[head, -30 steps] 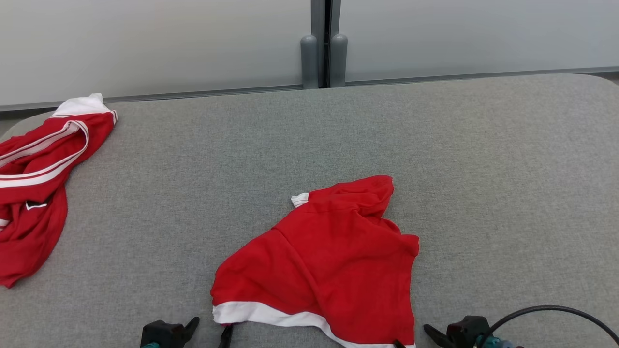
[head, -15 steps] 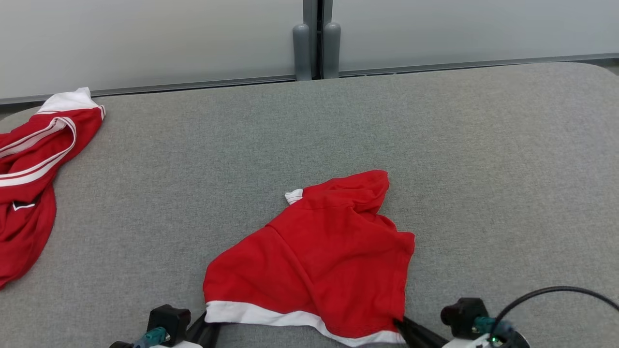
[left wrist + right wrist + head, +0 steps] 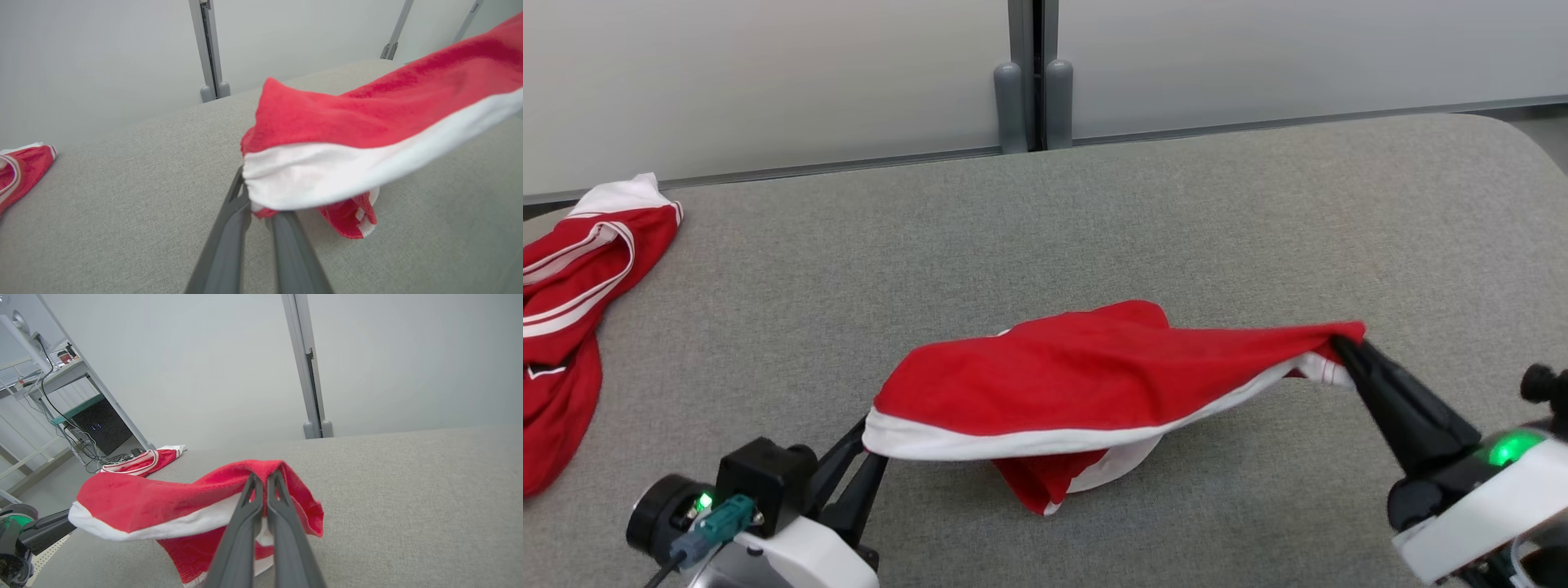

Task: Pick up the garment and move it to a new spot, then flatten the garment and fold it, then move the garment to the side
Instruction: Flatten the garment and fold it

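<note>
Red garment [image 3: 1078, 376] hangs stretched above mid-counter [image 3: 1176, 204]. The left end effector [image 3: 870, 445] pinches its white hem at 7 o'clock and the right end effector [image 3: 1339, 347] clamps a corner at 3 o'clock. Pickup looks done; relocating, flattening, folding and setting aside remain.

At the lower left of the head view, the left gripper [image 3: 872, 441] has two long, slim, dark fingers [image 3: 862, 494] on a black boxy block [image 3: 764, 478], mounted to a glossy white rounded wrist shell [image 3: 805, 559] — a teal plug [image 3: 719, 518], a black cable [image 3: 662, 572] and a small green light [image 3: 703, 500] sit beside it. At lower right, the right gripper [image 3: 1339, 347] has matching tapered fingers, a white shell [image 3: 1486, 510] and a brighter green lamp [image 3: 1509, 449].
</note>
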Motion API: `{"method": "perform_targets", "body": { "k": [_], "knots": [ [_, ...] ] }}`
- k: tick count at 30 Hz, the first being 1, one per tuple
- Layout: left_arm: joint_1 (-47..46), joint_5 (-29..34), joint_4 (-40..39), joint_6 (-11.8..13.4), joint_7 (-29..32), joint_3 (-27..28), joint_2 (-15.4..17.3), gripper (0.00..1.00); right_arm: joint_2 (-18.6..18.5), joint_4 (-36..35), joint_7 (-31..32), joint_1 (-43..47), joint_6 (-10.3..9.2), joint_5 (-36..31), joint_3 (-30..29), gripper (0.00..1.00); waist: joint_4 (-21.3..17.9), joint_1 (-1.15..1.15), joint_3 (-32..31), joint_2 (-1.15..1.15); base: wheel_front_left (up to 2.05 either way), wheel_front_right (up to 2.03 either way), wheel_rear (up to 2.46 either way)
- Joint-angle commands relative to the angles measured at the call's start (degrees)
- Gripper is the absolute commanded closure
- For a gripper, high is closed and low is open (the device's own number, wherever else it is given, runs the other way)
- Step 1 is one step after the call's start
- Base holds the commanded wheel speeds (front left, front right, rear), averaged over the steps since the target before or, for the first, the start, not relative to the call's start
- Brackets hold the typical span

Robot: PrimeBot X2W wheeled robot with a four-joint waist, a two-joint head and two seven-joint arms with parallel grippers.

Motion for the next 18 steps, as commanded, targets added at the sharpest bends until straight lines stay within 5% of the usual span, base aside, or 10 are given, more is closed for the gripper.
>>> {"method": "perform_targets", "body": {
  "k": [1,9,14,18],
  "knots": [
    [-1.83,-0.15,-1.73,-0.15,1.33,0.11,0.89,1.0,-0.41,-1.5,1.07,-1.87,0.01,0.66,-1.21,1.0,-0.17,0.0,0.45,0.0,0.0,0.0,0.0],
    [-20.48,-2.57,-4.33,-1.42,12.26,-0.25,4.61,1.0,-1.7,-0.38,8.74,-23.6,0.01,0.97,-6.86,1.0,-0.05,0.0,7.98,0.0,0.0,0.0,0.0],
    [-44.04,-2.14,6.38,-2.02,14.09,-1.64,5.79,1.0,-0.79,9.93,7.94,-46.91,0.01,-7.08,-7.95,1.0,1.94,0.0,15.51,0.0,0.0,0.0,0.0],
    [-62.92,-1.64,19.83,-2.14,10.54,-2.97,2.97,1.0,3.13,22.02,2.03,-64.23,-0.01,-13.94,-8.59,1.0,3.13,0.0,20.92,0.0,0.0,0.0,0.0]
  ]
}}
